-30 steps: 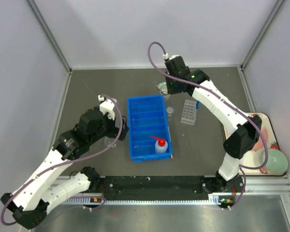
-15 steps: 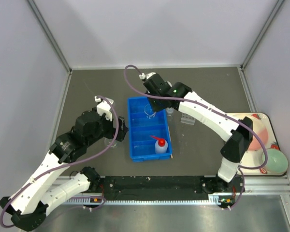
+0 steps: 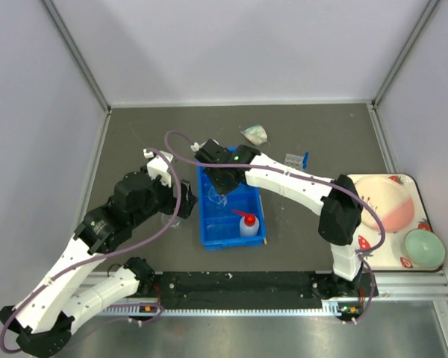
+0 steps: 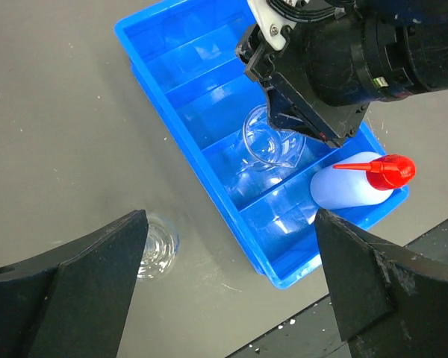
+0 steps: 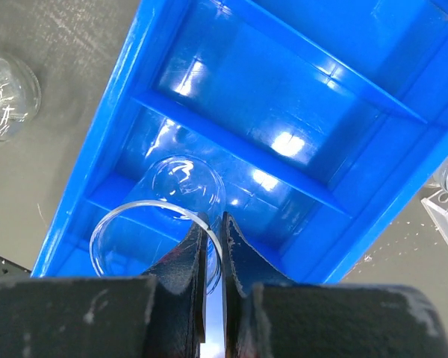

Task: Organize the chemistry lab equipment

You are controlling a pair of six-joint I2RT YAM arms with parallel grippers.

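Right gripper [image 5: 213, 224]: fingers pinched tight on the rim of the glass beaker [image 4: 272, 145]
Beaker spot: low in a middle part of the blue bin [image 3: 203, 224], near the white squeeze bottle [image 4: 351, 186]
Left gripper [image 4: 229, 214]: wide open, holding nothing, above a round flask [image 4: 153, 253] on the table [image 3: 134, 134]
Doing it well: I think it should go down slowly, keep off the walls, and let go once the bottom sits flat
Writing: none I can read

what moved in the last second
The right gripper swung from the far side of the table, left and nearer, to the blue bin, carrying the clear beaker pinched by its rim; the beaker is now down in a middle compartment. The left gripper barely shifted, and the squeeze bottle in the bin and the flask left of it stayed put.
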